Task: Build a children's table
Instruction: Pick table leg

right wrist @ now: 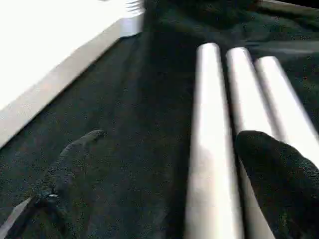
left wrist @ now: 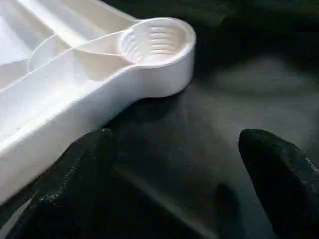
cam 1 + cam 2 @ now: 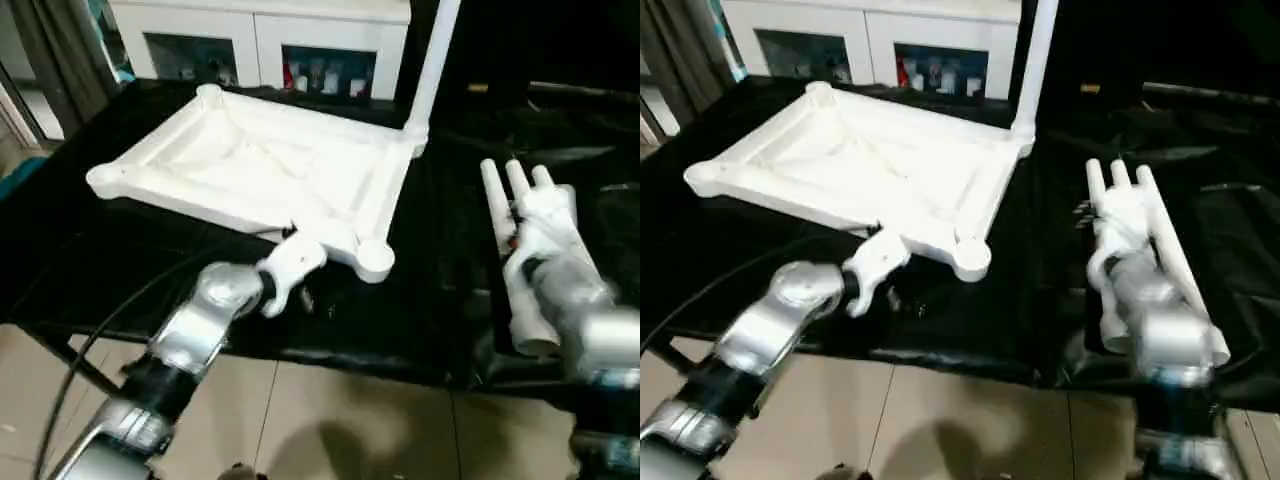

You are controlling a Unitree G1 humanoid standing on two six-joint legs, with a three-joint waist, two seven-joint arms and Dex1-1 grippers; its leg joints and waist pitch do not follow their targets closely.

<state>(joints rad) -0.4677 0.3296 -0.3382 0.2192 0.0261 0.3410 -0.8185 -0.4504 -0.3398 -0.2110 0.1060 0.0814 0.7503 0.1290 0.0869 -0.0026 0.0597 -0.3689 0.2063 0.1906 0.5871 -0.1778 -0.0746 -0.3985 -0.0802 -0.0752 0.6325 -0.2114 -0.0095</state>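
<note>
White table top (image 3: pixel 262 165) lies upside down; its near socket (image 2: pixel 155 42) sits just beyond the wide left pincer (image 2: pixel 174 179). Right pincer (image 1: pixel 169 179), wide, straddles loose legs (image 1: pixel 234 124).

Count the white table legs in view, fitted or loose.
4. One leg stands upright in the tabletop's far corner socket; three loose legs lie side by side on the black cloth beneath the right gripper.

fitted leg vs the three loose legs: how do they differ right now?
Pose: the fitted leg stands upright; the three loose legs lie flat, side by side.
Attachment: the fitted leg sits in a far corner socket of the upturned tabletop; the loose legs rest unattached on the black cloth beside it.
Proximity: the right end effector hovers open over the loose legs, none by the fitted leg.
Shared: all are white plastic tubes.
</note>
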